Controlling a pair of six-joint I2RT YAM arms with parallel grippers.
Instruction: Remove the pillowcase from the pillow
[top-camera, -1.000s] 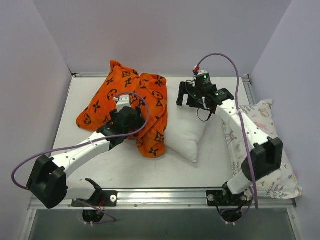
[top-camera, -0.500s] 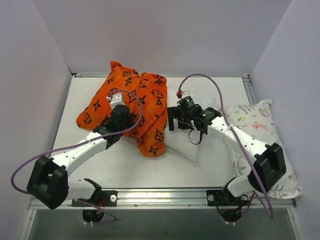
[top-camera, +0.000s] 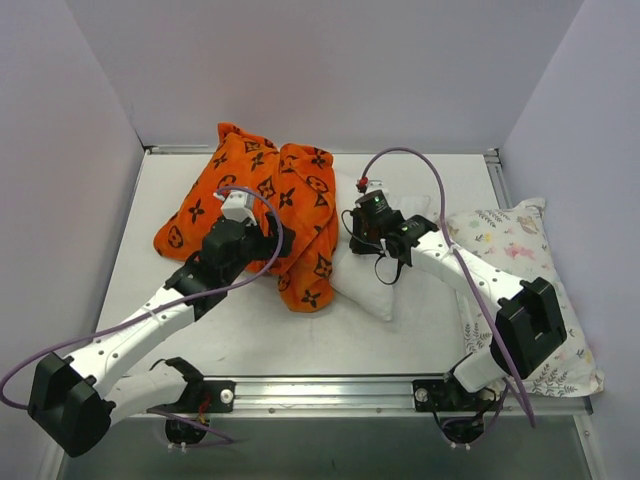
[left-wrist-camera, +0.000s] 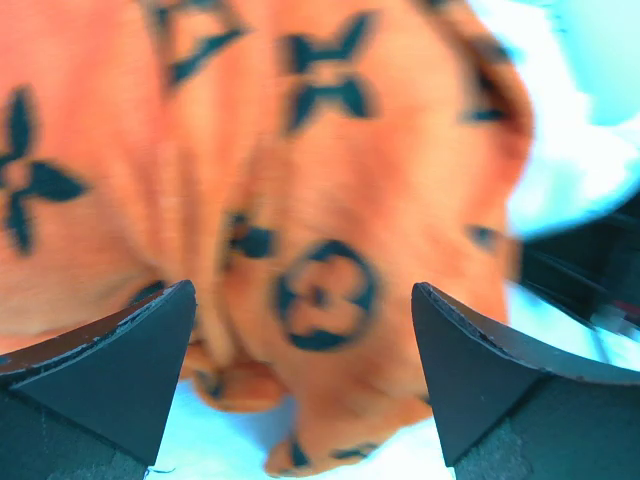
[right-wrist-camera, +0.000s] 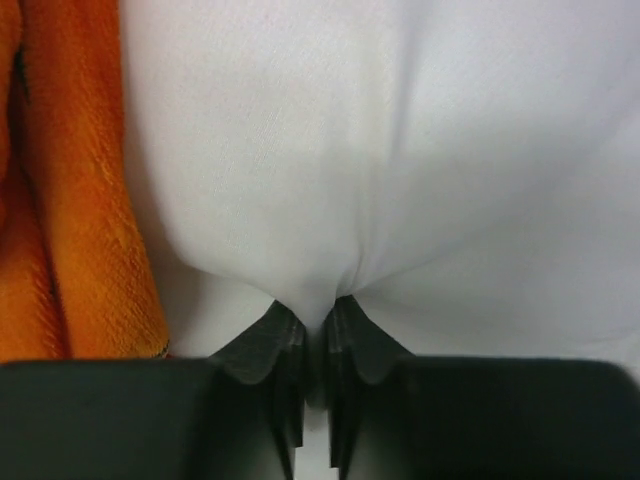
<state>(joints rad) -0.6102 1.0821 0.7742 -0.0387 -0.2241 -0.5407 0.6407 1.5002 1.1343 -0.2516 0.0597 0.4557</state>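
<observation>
Left claw (top-camera: 276, 240) was spread wide over the pillowcase (top-camera: 255, 170), bunched on the counter (top-camera: 250, 335) against the pillow's (top-camera: 368, 282) left side; right claw (top-camera: 358, 224) was on the pillow. Left wrist: blurry orange fabric lay between the parted jaws. Right wrist: jaws pinched a fold of pillow, pillowcase to its left.
</observation>
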